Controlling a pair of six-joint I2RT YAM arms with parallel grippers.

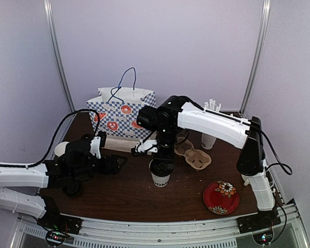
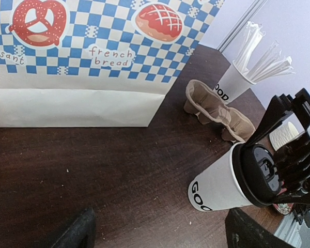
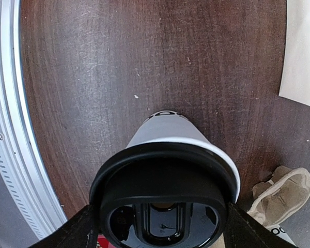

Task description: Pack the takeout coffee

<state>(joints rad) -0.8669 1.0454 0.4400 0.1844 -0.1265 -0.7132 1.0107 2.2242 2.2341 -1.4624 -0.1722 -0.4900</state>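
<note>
One takeout coffee (image 1: 160,176) stands upright on the dark table, a white paper cup with black lettering (image 2: 217,186) and a black lid (image 3: 165,175). My right gripper (image 1: 161,163) hangs straight down over it. Its fingers (image 3: 85,230) sit spread wide at the two sides of the lid, close to its rim. My left gripper (image 1: 115,162) lies low to the cup's left, pointing toward it. It is open (image 2: 163,235) with only bare table between the fingers, and the cup is beyond its fingertips, off to the right.
A blue-checked paper bag (image 1: 125,116) stands open at the back. A cardboard cup carrier (image 1: 194,154) lies right of the cup, with a cup of white stirrers (image 1: 211,135) behind it. A red plate (image 1: 220,196) is front right. A white cup top (image 1: 61,149) shows behind the left arm.
</note>
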